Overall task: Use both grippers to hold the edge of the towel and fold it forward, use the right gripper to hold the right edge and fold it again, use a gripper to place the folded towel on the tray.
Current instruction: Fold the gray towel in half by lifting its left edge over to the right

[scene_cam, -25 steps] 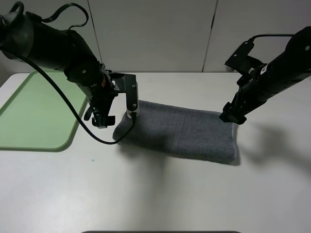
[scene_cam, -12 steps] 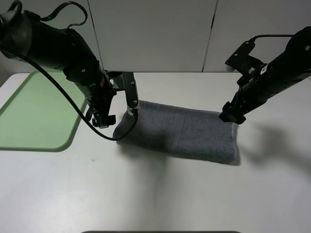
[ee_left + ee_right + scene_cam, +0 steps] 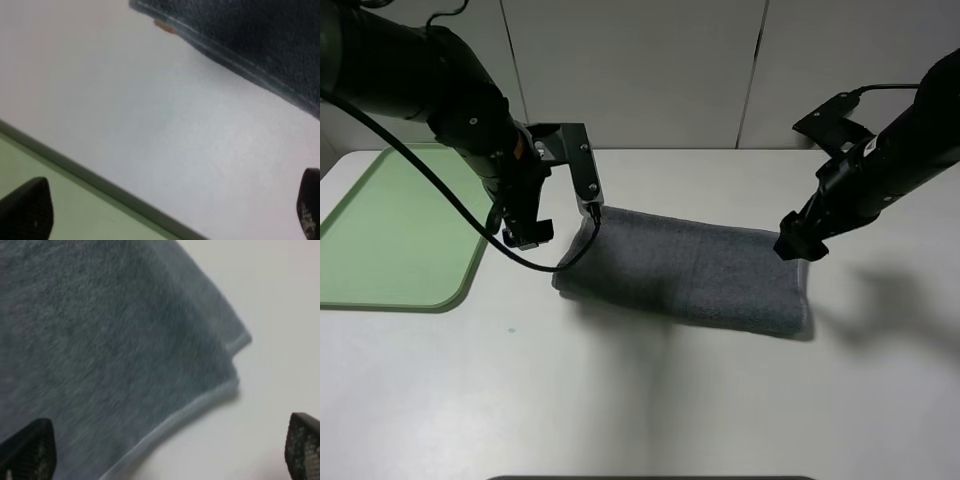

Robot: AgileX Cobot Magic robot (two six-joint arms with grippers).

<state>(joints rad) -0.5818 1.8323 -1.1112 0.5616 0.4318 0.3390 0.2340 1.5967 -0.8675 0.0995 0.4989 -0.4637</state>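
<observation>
A grey towel (image 3: pixel 690 270), folded once into a long strip, lies on the white table. My left gripper (image 3: pixel 525 232) hangs open above the table just left of the towel's left end; its view shows both fingertips (image 3: pixel 27 210) wide apart over bare table, with the towel's edge (image 3: pixel 240 40) beyond them. My right gripper (image 3: pixel 798 245) is open above the towel's far right corner; its view shows the layered corner (image 3: pixel 220 365) between its fingertips (image 3: pixel 27 450). The green tray (image 3: pixel 390 225) sits at the left and shows in the left wrist view (image 3: pixel 60 205).
A black cable (image 3: pixel 555 262) from the left arm loops down near the towel's left end. A panelled wall (image 3: pixel 650 70) stands behind the table.
My left gripper has risen and drawn back slightly to the left of the towel's end. My right gripper has shifted a little over the right corner. The towel has not moved.
</observation>
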